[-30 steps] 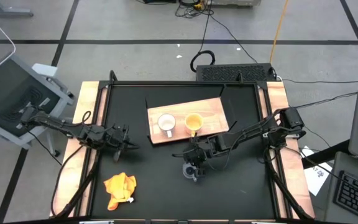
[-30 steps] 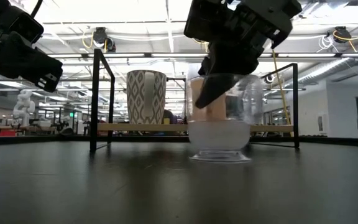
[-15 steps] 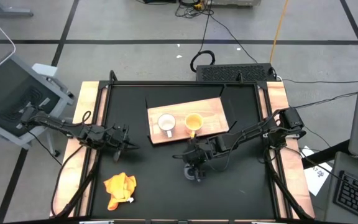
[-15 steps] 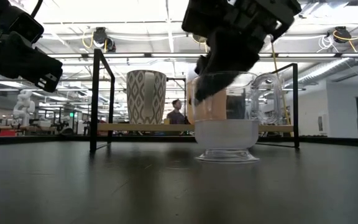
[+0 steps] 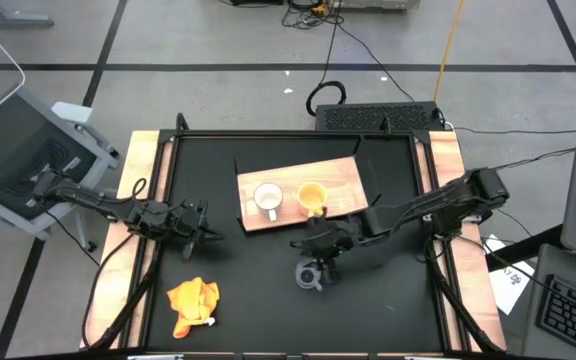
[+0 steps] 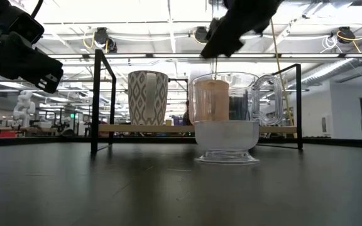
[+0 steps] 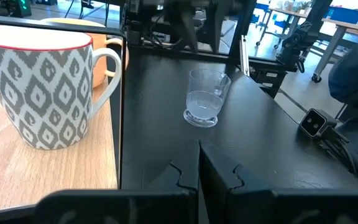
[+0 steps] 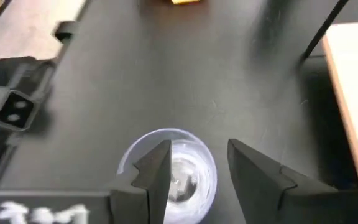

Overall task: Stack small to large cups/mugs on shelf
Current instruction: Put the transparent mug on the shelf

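Right wrist view looks down past the right claw (image 8: pixel 194 165), whose fingers are spread apart with the glass cup (image 8: pixel 169 174) below the gap and nothing between them. From the high view the right claw (image 5: pixel 320 250) hangs just above the glass cup (image 5: pixel 310 277), which stands upright on the black table (image 5: pixel 248 290), in front of the board and off it. The low view shows the glass cup (image 6: pixel 226 116) on its base with its handle turned to one side and clear air between its rim and the dark arm overhead.

On the board (image 5: pixel 340 180) stand the white cup (image 5: pixel 268 198) and the yellow cup (image 5: pixel 312 196), side by side, near each other. The left claw (image 5: pixel 203 232) waits well off to the left over the table, its fingers pressed together in the left wrist view. An orange cloth (image 5: pixel 192 303) lies near the front edge, well apart from everything.

As I judge it, the glass cup has yet to reach the board, so a grasp is still needed, but the right claw first backs away to the right. The risks: one finger coming down on the rim instead of straddling the wall would tip or skid the cup; clear, smooth glass may slip in a light pinch; and the handle could catch a finger if the wrist is not lined up. Carrying it low could knock the yellow cup.
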